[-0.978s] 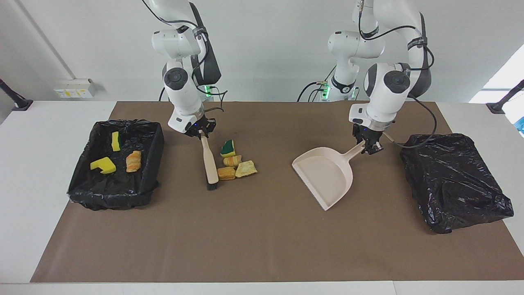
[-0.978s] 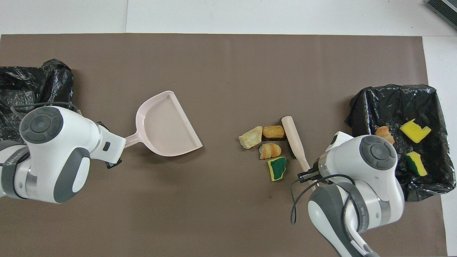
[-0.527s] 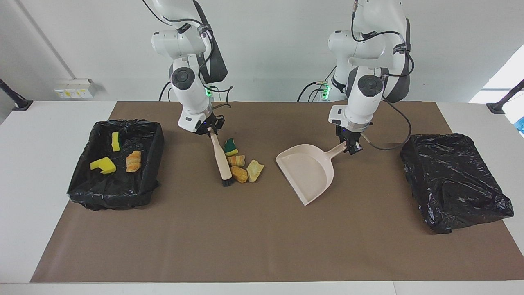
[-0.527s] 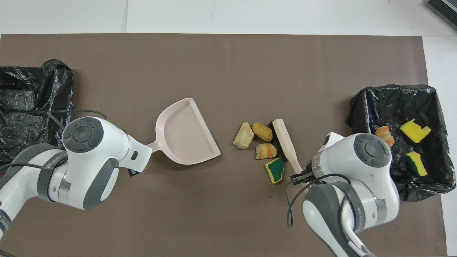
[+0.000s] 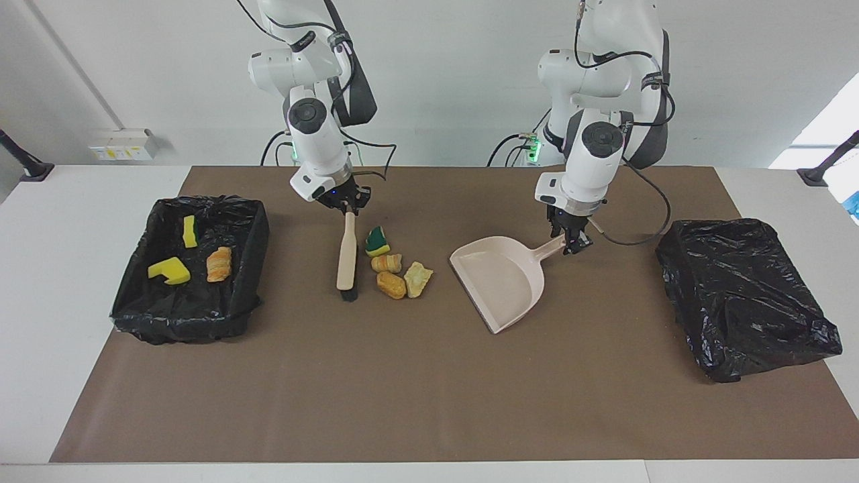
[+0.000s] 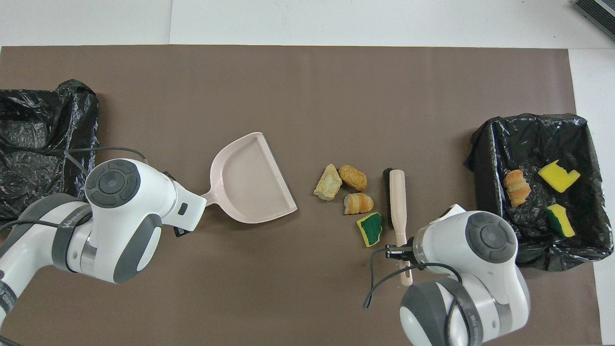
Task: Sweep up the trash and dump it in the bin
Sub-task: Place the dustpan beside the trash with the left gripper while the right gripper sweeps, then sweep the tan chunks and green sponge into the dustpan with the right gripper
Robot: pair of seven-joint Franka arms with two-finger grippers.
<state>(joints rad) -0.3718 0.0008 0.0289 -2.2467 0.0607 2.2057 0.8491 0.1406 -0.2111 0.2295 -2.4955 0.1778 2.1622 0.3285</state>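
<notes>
Now, line by line:

Step in hand: sweeping, as I judge it; four scraps of the trash [image 5: 392, 263] lie loose on the brown mat, between the brush [image 5: 347, 258] and the dustpan [image 5: 504, 282], near the desk's [image 5: 80, 402] middle and toward the robots' edge.

Right hand [image 5: 347, 204]: clamped on the brush's handle end, the bristles down on the mat just beside the scraps, toward the right arm's end of the desk.

Left hand [image 5: 570, 241]: opening at the dustpan's handle, the pan tilted with its open lip toward the scraps and a bare strip of mat between them.

Trash look: small soft foam bits, one yellow with a dark green top [image 6: 371, 228], one orange-striped [image 6: 358, 203], one orange-brown [image 6: 353, 177], one pale tan [image 6: 328, 182]; they lie close, some touching, and should slide lightly.

Already binned: three more pieces, two yellow and one orange, lie in the black-lined bin [image 5: 134, 295] at the right arm's end of the desk.

Other bin: a black bag-covered bin [image 5: 745, 295] sits at the left arm's end of the desk.

Next move calls for: a low stroke of the brush toward the pan, with the pan's lip flat on the mat, so no scrap slips under or past it.

Risk: the green-topped piece lies nearest the handle and may be missed by the bristles.
</notes>
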